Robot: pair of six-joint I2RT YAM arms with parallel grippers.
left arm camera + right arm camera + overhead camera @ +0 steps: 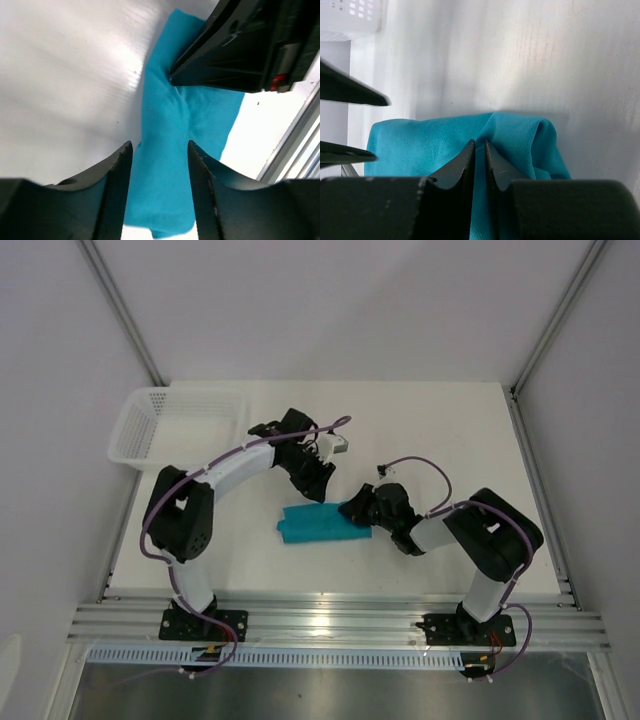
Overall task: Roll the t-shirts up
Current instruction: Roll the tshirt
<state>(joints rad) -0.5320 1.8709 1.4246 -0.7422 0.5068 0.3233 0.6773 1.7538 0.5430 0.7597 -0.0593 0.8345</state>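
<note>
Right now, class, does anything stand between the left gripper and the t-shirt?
Nothing visible does. The open left gripper hangs right over the t-shirt; the right gripper pinches the cloth farther along, not between them.

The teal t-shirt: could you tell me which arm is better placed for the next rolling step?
Right: the right tool is shut on one end of the teal t-shirt; the left tool hangs open above it, gripping nothing.
</note>
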